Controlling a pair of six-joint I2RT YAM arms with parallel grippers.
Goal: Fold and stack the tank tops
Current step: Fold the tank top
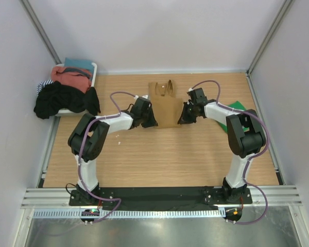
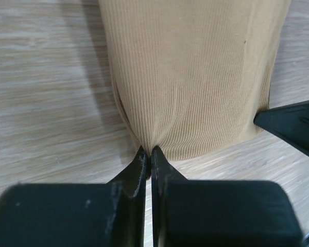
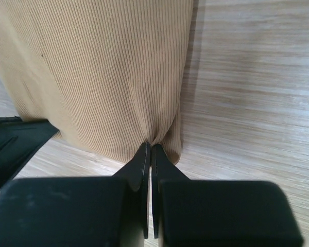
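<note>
Tan ribbed cloth is pinched in both claws. The left gripper [image 2: 148, 153] has its jaws closed on the near left hem corner of the tan top [image 2: 195, 77], and the right gripper [image 3: 148, 148] is closed on the near right corner. Puckers fan out from each pinch. In the overhead view the top lies flat on the table [image 1: 159, 154] at centre frame, between the two arms, with its straps toward the far edge.

As I judge it, the risk lies in the grip. Each bite is thin, right at the hem's edge, so a corner may slip out on the lift. The jaws may also have caught only the upper layer, and the fold would then drag the lower one askew. Uneven travel of the two arms would skew the crease.

The wrist views show the pinches and the ribbing but not the straps. Only the overhead view shows the neckline, the green cloth [image 1: 240, 106] at right behind the right arm, and farther off, the bin [image 1: 95, 68] at upper left heaped with clothes [image 1: 67, 98].
</note>
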